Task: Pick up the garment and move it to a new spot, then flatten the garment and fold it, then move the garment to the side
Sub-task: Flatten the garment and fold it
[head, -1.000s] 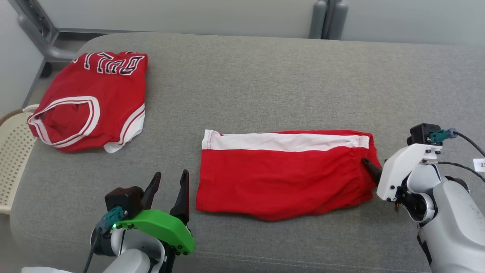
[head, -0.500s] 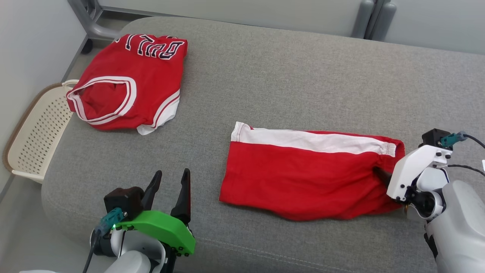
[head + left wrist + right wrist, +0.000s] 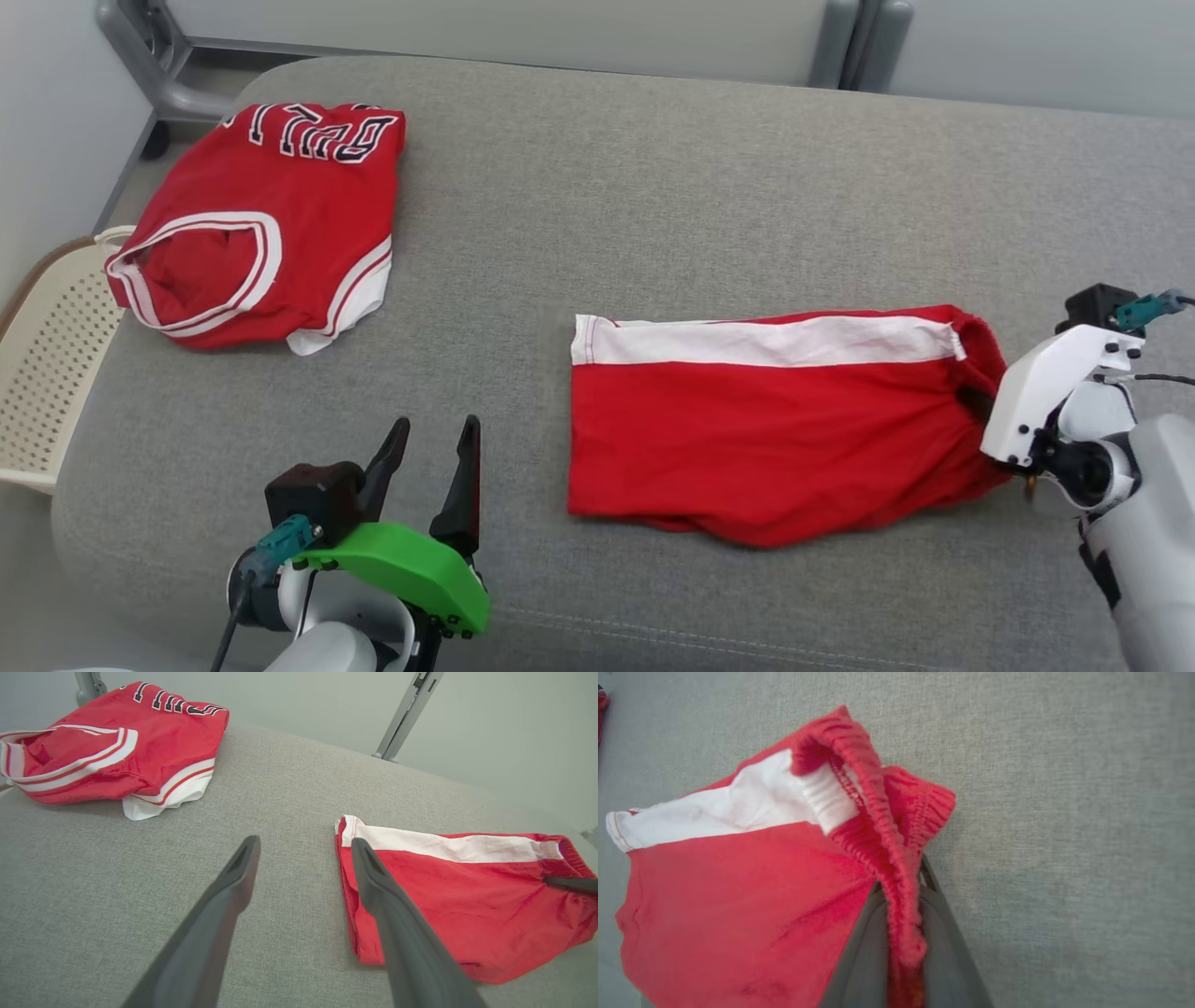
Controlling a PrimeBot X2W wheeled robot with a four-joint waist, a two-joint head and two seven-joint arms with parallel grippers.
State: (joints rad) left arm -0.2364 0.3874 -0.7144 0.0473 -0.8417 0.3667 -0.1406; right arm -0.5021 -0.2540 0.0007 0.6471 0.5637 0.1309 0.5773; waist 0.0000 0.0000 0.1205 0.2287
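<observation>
On cushion (image 3: 653, 187), red striped shorts (image 3: 766, 429) — waistband (image 3: 878, 826) clamped in right gripper (image 3: 903, 879) — left gripper (image 3: 436, 427) agape.

Left pincer (image 3: 437, 426) just sits low, fingers spread wide and pointing forward. Right pincer (image 3: 977, 403) comes in from the side, clamped tight on the shorts (image 3: 766, 429) waistband.

Red-and-white cloth shorts (image 3: 766, 429) lie at the right on a grey fabric cushion (image 3: 653, 205). A red lettered jersey (image 3: 252, 233) lies far left, further back.
</observation>
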